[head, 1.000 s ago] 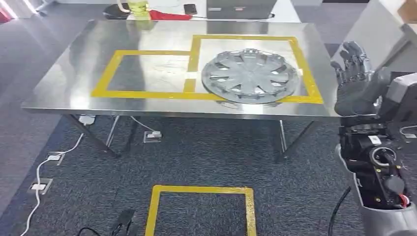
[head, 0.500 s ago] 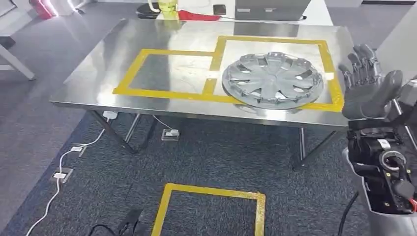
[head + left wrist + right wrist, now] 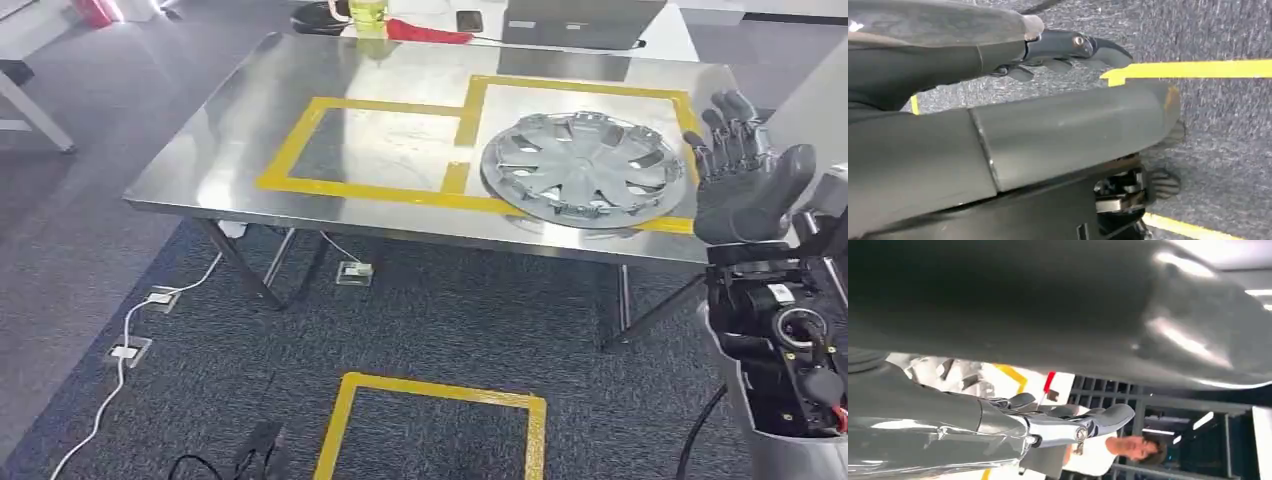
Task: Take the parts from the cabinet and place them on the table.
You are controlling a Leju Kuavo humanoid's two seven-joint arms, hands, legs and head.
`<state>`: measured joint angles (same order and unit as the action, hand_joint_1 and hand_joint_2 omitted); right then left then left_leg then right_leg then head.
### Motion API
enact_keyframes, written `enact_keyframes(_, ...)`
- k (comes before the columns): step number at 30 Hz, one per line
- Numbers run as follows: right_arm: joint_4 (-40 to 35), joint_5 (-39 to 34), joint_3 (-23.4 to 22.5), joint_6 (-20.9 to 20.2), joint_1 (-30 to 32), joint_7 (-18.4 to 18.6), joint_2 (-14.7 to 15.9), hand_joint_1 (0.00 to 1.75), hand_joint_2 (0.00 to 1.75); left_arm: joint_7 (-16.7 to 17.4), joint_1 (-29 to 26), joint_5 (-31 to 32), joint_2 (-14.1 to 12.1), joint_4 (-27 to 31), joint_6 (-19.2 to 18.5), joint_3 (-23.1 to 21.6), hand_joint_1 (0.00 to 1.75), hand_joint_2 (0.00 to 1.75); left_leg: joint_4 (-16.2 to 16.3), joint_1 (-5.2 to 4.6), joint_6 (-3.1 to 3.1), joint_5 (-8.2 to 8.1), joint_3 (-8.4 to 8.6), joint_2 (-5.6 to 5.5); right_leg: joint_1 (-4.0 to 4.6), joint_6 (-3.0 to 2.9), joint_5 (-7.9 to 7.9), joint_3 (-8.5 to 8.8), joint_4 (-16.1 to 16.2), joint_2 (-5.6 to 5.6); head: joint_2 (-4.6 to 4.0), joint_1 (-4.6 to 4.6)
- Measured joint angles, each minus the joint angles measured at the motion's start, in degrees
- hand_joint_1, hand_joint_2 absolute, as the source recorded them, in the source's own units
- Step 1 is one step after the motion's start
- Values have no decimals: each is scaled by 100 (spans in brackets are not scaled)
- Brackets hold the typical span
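Right hand (image 3: 745,185): raised, fingers spread, empty, just off table (image 3: 200,170) edge beside hubcap (image 3: 585,168). Left hand (image 3: 1048,50): fingers straight, empty, over carpet. Hubcap: flat on table, inside right taped square (image 3: 575,92).

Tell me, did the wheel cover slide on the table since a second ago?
No. The hubcap sits in the same yellow tape square on the steel table; the whole picture shifted because the camera turned.
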<state>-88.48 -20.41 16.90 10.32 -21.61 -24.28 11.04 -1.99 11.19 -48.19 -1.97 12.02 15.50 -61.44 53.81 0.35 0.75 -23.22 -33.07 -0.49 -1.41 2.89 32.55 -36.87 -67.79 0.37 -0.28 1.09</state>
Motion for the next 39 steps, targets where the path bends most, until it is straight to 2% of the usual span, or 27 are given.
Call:
enact_keyframes(1,0,0,2,0,13,2,0,0,0,0,-3,0,0,0,0,0,0,0,4,-12,11,-7,-1,0,0,7,166,-230,-469,0,0,0)
enact_keyframes(2,0,-4,2,0,30,4,0,0,0,0,-9,0,2,0,0,0,0,0,9,-18,17,-12,3,0,0,9,189,-349,-693,-1,0,-9)
enact_keyframes(3,0,-17,2,0,35,4,2,0,0,0,-15,0,2,0,0,0,0,0,12,-21,22,-20,17,-1,0,4,60,-327,-609,-1,0,-15)
enact_keyframes(4,0,-20,2,0,31,4,7,0,0,0,-15,0,2,0,0,0,0,0,18,-21,18,-31,34,-3,-1,-10,-193,-170,-242,-4,0,-15)
enact_keyframes(6,0,-37,2,-2,20,4,15,0,0,0,-15,0,4,2,-2,0,0,0,30,-21,-10,-70,88,-8,0,-49,-757,360,865,-29,0,-44)
enact_keyframes(7,0,-37,2,-2,17,0,17,0,0,0,-14,0,7,0,0,0,0,0,46,-36,-35,-87,86,-9,20,-74,-766,488,1153,-69,0,-46)
enact_keyframes(10,0,-37,9,-2,22,4,17,0,0,0,-22,0,7,0,-2,0,0,0,38,-49,-107,-74,68,5,70,-119,-763,480,1222,-20,0,-37)
enact_keyframes(12,0,-37,11,-2,16,2,17,0,0,0,-12,0,-4,0,0,0,0,0,75,-54,-177,-120,64,14,1,-194,-803,522,1291,-13,0,-39)
enact_keyframes(13,0,-37,15,-2,13,2,17,0,0,0,-8,0,-4,0,0,0,0,0,257,-45,-204,-254,0,15,-3,-223,-806,533,1299,-12,0,-17)
enact_keyframes(16,0,-37,20,-2,14,0,17,0,0,0,-18,0,0,0,0,0,0,0,1739,-4,-286,-936,-706,14,-5,-246,-801,526,1296,-12,0,68)
enact_keyframes(17,0,-37,22,-2,19,2,17,0,0,0,-24,0,0,0,0,0,0,0,2019,4,-298,-991,-856,14,-6,-246,-801,527,1296,-9,0,76)
enact_keyframes(18,0,-37,22,-2,20,4,17,0,0,0,-26,0,0,0,0,0,0,0,1998,12,-303,-906,-873,14,-9,-243,-799,530,1296,0,0,85)
enact_keyframes(19,0,-37,22,-2,19,4,17,0,0,0,-23,0,-2,0,0,0,0,0,1687,23,-300,-692,-742,14,-15,-241,-798,535,1294,14,0,96)
enact_keyframes(21,0,-37,22,-4,16,4,17,0,0,0,-15,0,-9,0,0,0,0,0,527,44,-274,-139,-180,11,-22,-212,-780,559,1293,40,0,127)
enact_keyframes(22,0,-37,22,-2,12,2,17,0,0,0,-12,0,-11,2,0,0,0,0,88,53,-259,-53,27,-5,-14,-189,-769,559,1293,47,0,144)
enact_keyframes(23,0,-37,20,-2,11,0,20,0,0,0,-9,0,-9,0,0,0,0,0,41,17,-240,-64,44,-7,25,-151,-757,544,1275,73,0,166)
enact_keyframes(25,0,-39,24,-4,9,0,17,0,0,0,-15,0,-4,0,0,0,0,0,63,6,-184,-80,28,0,23,-89,-761,553,1301,78,0,98)
enact_keyframes(27,0,-39,20,-4,9,-4,22,0,0,0,-7,0,-7,0,0,0,0,0,-2,23,-89,-44,56,10,-4,-8,-740,561,1310,84,0,90)
enact_keyframes(28,0,-39,17,-4,6,-4,22,0,0,0,-6,2,-7,0,0,0,0,0,-18,29,-57,-37,74,17,-10,-2,-621,521,1160,36,0,68)
enact_keyframes(29,0,-39,17,-4,-8,-4,24,0,0,0,-4,2,-9,0,0,0,0,0,-19,25,-19,-44,74,23,-10,0,-403,373,814,12,0,31)
enact_keyframes(31,0,-48,22,-4,5,-7,26,0,0,0,-12,2,-4,0,-2,0,0,0,-17,2,5,-48,76,28,-4,15,65,-110,-235,12,0,-17)
enact_keyframes(32,2,-59,22,-4,20,-9,26,0,0,0,-16,2,-2,0,-9,0,0,0,-13,-8,11,-53,77,28,-4,19,161,-285,-592,12,0,-20)
enact_keyframes(33,2,-61,22,-4,31,-15,26,0,0,0,-19,2,-2,0,-13,0,0,0,-12,-15,18,-58,87,27,-3,15,91,-335,-657,11,0,-26)
enact_keyframes(34,4,-63,22,-4,29,-22,26,0,0,0,-18,2,-2,0,-15,0,0,0,-7,-18,20,-65,97,27,-3,0,-113,-238,-414,10,0,-31)
enact_keyframes(37,4,-72,20,-2,16,-31,26,0,0,0,-16,2,0,0,-15,2,0,0,14,-18,-23,-112,153,23,7,-77,-848,448,1063,-30,0,-50)
enact_keyframes(38,4,-72,20,-2,11,-33,26,0,0,0,-11,2,0,0,-17,0,0,0,54,-65,-55,-132,138,20,62,-85,-778,525,1229,-50,0,-48)
enact_keyframes(39,2,-72,22,-2,9,-31,26,0,0,0,-12,4,-4,0,-17,2,0,0,48,-55,-77,-120,112,21,53,-93,-773,509,1241,-39,0,-50)
